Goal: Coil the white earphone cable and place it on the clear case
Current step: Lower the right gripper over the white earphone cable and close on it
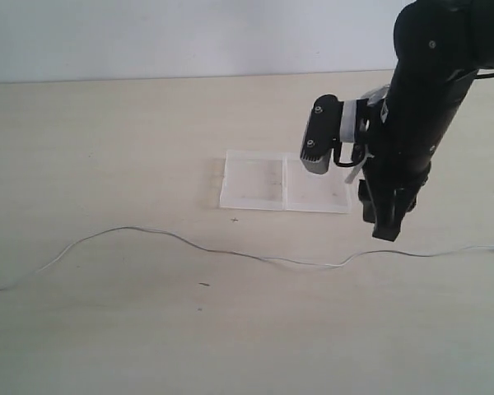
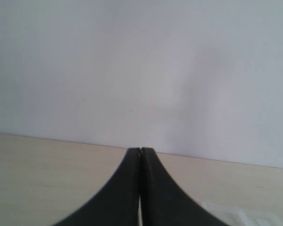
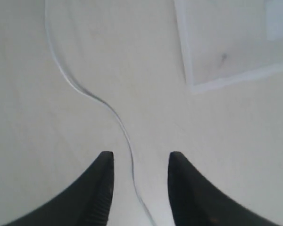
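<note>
Earphone cable (image 1: 230,251), thin and white, lies stretched parallel to the long side of the flat clear plastic case (image 1: 255,183), apart from it. Right gripper (image 3: 140,156), jaws parted and empty, hangs well above it. Left gripper (image 2: 140,151) is closed, holding nothing.

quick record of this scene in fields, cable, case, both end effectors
cable: white earphone cable lies uncoiled, stretched across the table
case: clear case lies flat, apart from the cable, nothing on it
right: right end effector open, cable on the table below its fingers, not gripped
left: left end effector shut, empty, not in exterior view
progress: coiling not started
</note>
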Robot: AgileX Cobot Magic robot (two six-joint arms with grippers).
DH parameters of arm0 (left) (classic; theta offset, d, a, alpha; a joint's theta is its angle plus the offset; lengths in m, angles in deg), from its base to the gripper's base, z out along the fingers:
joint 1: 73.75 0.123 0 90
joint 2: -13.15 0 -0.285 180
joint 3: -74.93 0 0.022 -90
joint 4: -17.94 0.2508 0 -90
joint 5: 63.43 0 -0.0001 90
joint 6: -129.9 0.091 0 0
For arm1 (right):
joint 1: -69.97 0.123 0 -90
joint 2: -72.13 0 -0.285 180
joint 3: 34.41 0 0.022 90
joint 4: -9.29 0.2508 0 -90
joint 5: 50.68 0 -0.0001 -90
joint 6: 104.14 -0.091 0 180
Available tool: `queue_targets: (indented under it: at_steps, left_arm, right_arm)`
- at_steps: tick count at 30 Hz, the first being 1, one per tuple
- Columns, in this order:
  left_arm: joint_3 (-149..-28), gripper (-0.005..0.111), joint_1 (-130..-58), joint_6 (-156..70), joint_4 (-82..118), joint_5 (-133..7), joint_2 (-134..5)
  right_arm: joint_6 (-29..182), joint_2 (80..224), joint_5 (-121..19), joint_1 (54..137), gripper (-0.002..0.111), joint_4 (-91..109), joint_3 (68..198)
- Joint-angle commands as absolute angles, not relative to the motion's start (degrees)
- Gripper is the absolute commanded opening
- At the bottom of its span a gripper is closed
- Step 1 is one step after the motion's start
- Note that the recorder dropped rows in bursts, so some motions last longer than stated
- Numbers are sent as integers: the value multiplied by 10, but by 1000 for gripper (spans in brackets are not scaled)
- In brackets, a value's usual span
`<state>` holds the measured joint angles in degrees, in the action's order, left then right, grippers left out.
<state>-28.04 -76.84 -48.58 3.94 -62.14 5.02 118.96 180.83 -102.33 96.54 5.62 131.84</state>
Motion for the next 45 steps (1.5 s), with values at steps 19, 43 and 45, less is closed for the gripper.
queue_targets:
  at_steps: [19, 43, 45]
  left_arm:
    - [-278, 0, -768, -486, 36, -617, 54]
    - [-278, 0, -768, -486, 36, -617, 54]
    - [-278, 0, -768, -486, 36, -617, 54]
  right_arm:
    - [1378, 1879, -980, 973, 46, 208, 1315]
    - [1281, 1942, -948, 1023, 52, 96, 1315]
    - [1281, 1948, -938, 1023, 52, 96, 1315]
